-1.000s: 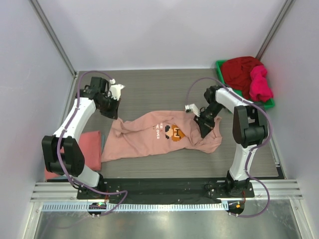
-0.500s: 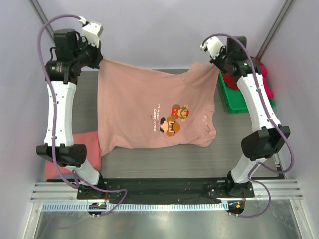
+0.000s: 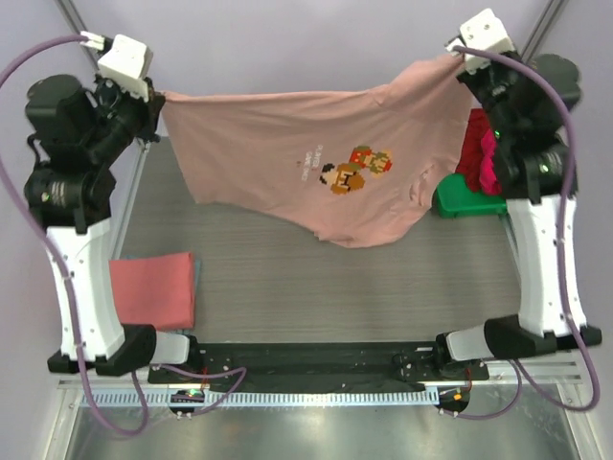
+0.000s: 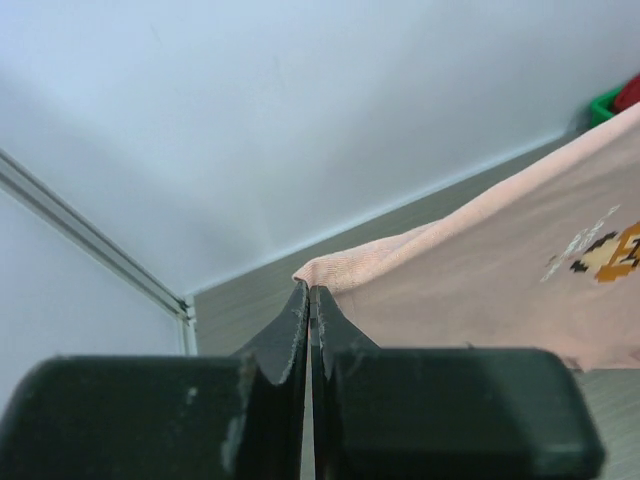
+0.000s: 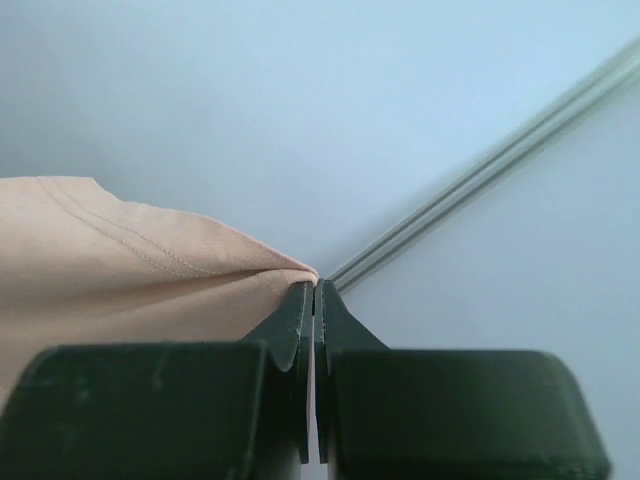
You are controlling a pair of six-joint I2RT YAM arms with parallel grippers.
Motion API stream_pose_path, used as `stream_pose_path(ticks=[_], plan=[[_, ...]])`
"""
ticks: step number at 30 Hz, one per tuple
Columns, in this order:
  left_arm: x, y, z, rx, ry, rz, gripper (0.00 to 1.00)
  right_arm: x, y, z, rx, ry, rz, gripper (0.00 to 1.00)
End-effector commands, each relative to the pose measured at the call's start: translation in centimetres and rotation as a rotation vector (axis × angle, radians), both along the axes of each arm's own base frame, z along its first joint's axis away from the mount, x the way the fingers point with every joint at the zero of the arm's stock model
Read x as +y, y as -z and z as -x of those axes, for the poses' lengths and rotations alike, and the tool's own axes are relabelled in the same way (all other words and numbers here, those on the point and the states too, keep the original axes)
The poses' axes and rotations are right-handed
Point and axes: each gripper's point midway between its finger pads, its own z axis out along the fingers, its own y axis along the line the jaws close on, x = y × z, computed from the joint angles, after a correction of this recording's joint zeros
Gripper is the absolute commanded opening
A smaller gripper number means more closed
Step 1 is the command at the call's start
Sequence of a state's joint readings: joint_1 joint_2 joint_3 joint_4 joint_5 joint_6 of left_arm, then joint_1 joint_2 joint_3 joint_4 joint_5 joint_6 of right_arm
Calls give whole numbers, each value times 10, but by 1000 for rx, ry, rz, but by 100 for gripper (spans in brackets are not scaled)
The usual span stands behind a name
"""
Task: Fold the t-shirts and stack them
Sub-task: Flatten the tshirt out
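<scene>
The pale pink t-shirt (image 3: 306, 163) with its orange-brown pixel graphic hangs stretched in the air between both grippers, high above the table. My left gripper (image 3: 158, 96) is shut on its left corner, seen in the left wrist view (image 4: 310, 290) with pink cloth (image 4: 470, 280) running right. My right gripper (image 3: 458, 59) is shut on its right corner, seen in the right wrist view (image 5: 315, 287) with cloth (image 5: 110, 260) to the left. A folded coral-red t-shirt (image 3: 153, 290) lies at the near left. Dark red (image 3: 476, 144) and magenta (image 3: 493, 158) t-shirts sit in the bin.
The green plastic bin (image 3: 460, 203) stands at the right, partly hidden behind the hanging shirt and right arm. The grey wood-grain table (image 3: 316, 287) lies below. White walls with metal rails enclose the sides and back.
Both arms have lifted the pink shirt from the table, raised it higher and pulled it wider apart, so it now hangs stretched and clear of the surface.
</scene>
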State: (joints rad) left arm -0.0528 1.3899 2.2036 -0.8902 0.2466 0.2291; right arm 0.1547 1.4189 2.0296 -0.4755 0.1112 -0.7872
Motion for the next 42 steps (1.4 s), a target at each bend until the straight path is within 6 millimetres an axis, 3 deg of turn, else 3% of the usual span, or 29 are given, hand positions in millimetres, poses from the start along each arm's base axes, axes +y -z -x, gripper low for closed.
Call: stream_pose_path(ticks=[1, 2, 5, 6, 10, 13, 16, 18, 22, 23, 25, 26, 27, 28, 30, 31, 32, 33, 34, 35, 36, 37, 38, 39, 40, 42], plan=[[6, -42, 47, -162, -10, -21, 0, -4, -68, 65, -242, -27, 40, 1], [6, -45, 55, -174, -8, -22, 0, -7, -81, 85, -284, -28, 35, 1], [9, -57, 90, -235, -15, -26, 0, -9, -96, 117, -342, -38, 56, 1], [10, -63, 106, -265, -19, -28, 0, -11, -106, 137, -381, -43, 58, 1], [18, -76, 139, -337, -52, -53, 0, -18, -132, 185, -479, -33, 80, 1], [24, -85, 158, -388, -76, -64, 0, -22, -151, 215, -547, -26, 86, 1], [29, -94, 166, -427, -101, -89, 0, -24, -166, 230, -595, -21, 89, 1], [32, -100, 168, -448, -120, -109, 0, -24, -173, 229, -608, -15, 95, 1], [36, -105, 145, -432, -141, -157, 0, -20, -189, 209, -625, -12, 115, 1], [36, -102, 129, -410, -144, -171, 0, -16, -185, 180, -593, -16, 118, 1], [38, -99, 111, -393, -154, -205, 0, -7, -191, 164, -605, -51, 123, 1], [39, -90, 97, -361, -158, -219, 0, 1, -182, 133, -569, -68, 131, 1], [39, -81, 78, -327, -158, -229, 0, 3, -178, 121, -554, -75, 133, 1], [39, -72, 65, -303, -153, -252, 0, 9, -166, 99, -513, -89, 140, 1], [36, -36, 28, -204, -131, -278, 0, 22, -140, 61, -439, -135, 163, 1], [34, -19, 16, -162, -113, -289, 0, 30, -107, 32, -354, -162, 176, 1], [31, 16, -1, -76, -87, -301, 0, 36, -87, 16, -308, -185, 192, 1], [25, 34, -11, -40, -47, -305, 0, 43, -67, 4, -265, -217, 210, 1], [22, 56, -23, 8, -29, -306, 0, 50, -16, -23, -154, -245, 221, 1], [19, 97, -36, 102, -4, -294, 0, 53, 4, -34, -128, -258, 221, 1], [15, 113, -44, 128, 15, -286, 0, 56, 30, -45, -76, -272, 225, 1], [11, 140, -57, 189, 38, -288, 0, 59, 85, -64, 37, -284, 230, 1], [10, 174, -64, 263, 50, -291, 0, 60, 110, -73, 79, -284, 233, 1], [9, 189, -74, 282, 55, -291, 0, 60, 155, -84, 166, -287, 236, 1], [7, 224, -89, 358, 73, -297, 0, 60, 190, -98, 235, -279, 240, 1], [6, 265, -108, 439, 95, -315, 0, 60, 241, -114, 324, -281, 251, 1]])
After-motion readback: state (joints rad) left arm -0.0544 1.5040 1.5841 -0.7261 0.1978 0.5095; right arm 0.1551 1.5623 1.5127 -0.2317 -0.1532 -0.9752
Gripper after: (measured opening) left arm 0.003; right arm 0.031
